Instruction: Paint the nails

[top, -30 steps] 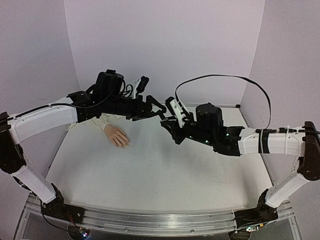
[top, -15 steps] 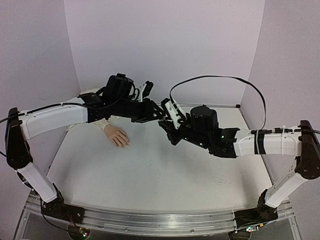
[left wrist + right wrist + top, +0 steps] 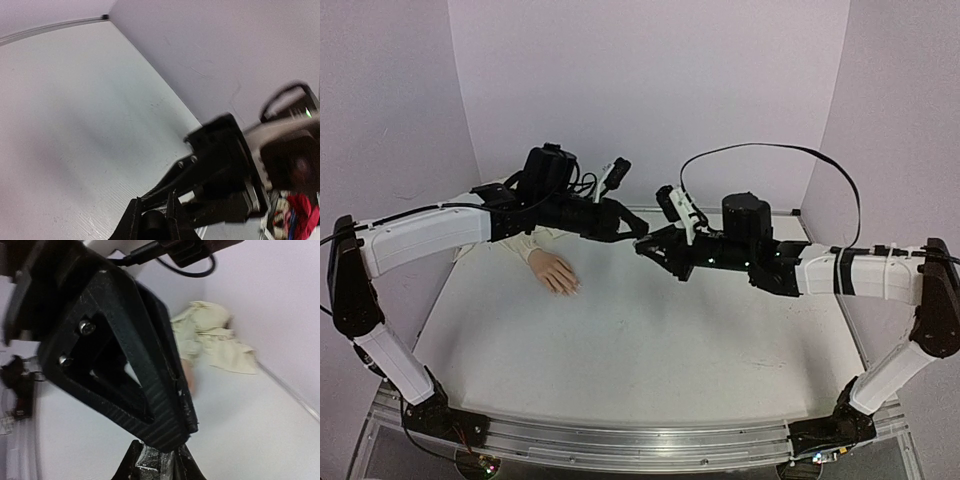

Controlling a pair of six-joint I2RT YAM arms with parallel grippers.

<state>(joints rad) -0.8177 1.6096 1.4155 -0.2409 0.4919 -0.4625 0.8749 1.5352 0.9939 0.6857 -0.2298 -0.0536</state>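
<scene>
Note the left jaws pinched on a dark round cap (image 3: pixel 151 223), visible between the two fingertips (image 3: pixel 131 225) at the bottom of the left wrist view. Note the right jaws pressed together on a small dark bottle (image 3: pixel 151 459), glinting at the bottom edge of the right wrist view. Find both sets of jaws tip to tip in the air above the middle of the white surface (image 3: pixel 640 350), with the left jaws reaching in from the left and slightly higher, and the right jaws reaching in from the right. Treat the join between cap and bottle as undetermined in every view.

Locate the mannequin hand (image 3: pixel 555 272) lying flat on the surface at the back left, beneath the left arm (image 3: pixel 420 235) and well apart from the jaws. Find the nails (image 3: pixel 571 288) at its fingertips, directed toward the near right and too small to make out singly. Trace the cream sleeve (image 3: pixel 525 243) from the wrist back toward the left wall, crumpled into folds. Note a black cable (image 3: pixel 770 152) arcing above the right arm (image 3: pixel 860 275).
</scene>
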